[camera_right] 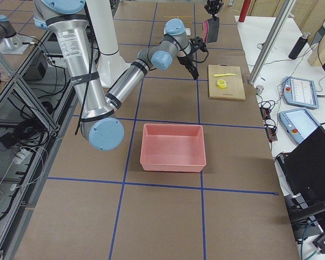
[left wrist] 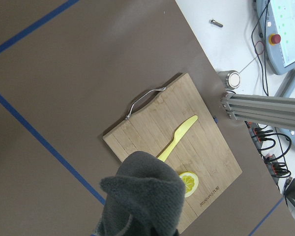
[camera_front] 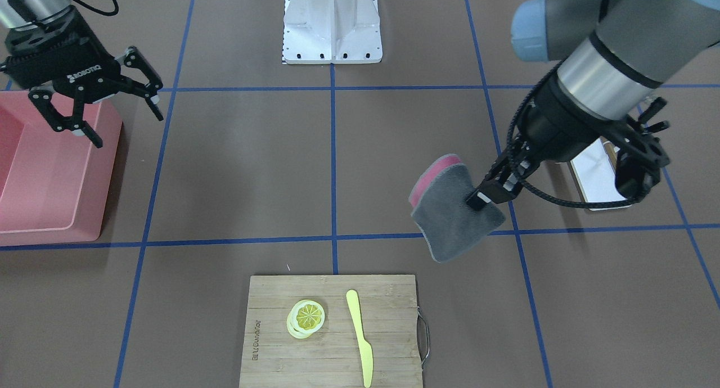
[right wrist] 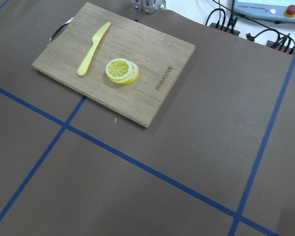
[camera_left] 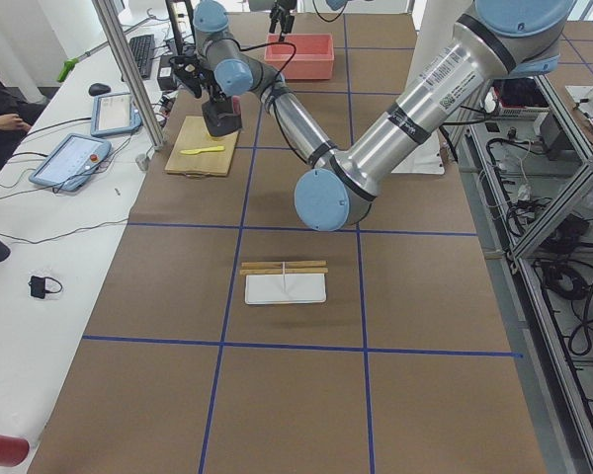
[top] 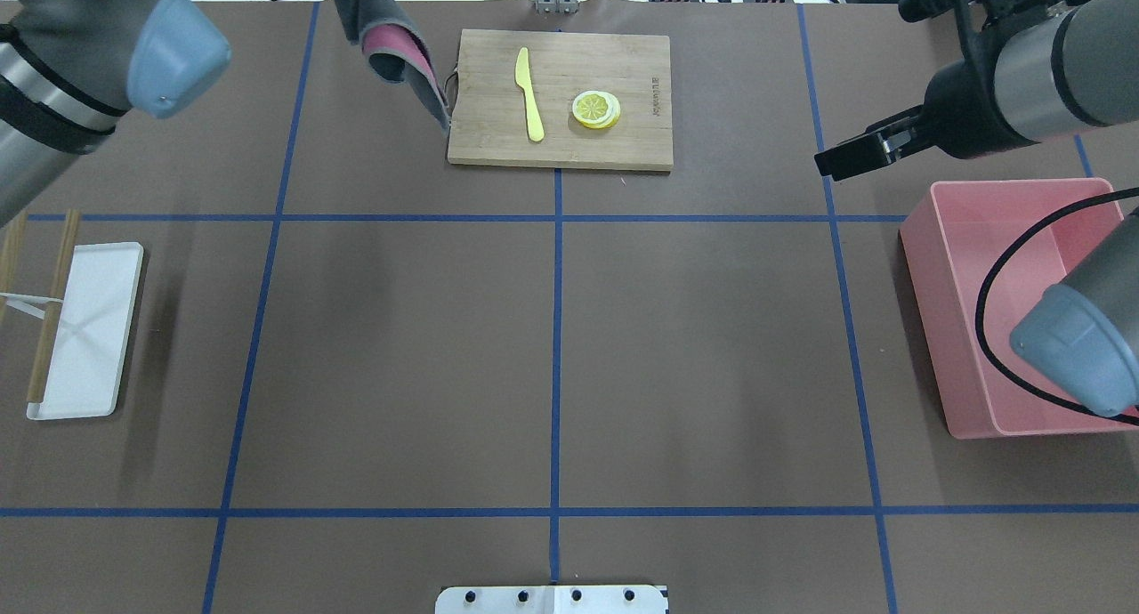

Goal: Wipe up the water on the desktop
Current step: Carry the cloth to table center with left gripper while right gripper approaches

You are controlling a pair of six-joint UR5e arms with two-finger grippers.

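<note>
The left gripper, at the middle right of the front view, hangs in the air and pinches a grey and pink cloth. The right gripper, at the upper left, has its jaws spread wide near the pink bin. The brown desktop lies under both. At the bottom, a wooden board holds lemon slices and a yellow knife.

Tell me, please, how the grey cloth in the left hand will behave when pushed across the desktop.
Probably floppy: the grey cloth droops and folds below the left hand. Likely light, since one pinched edge carries it. Its fuzzy face may drag on the desktop and bunch.
</note>
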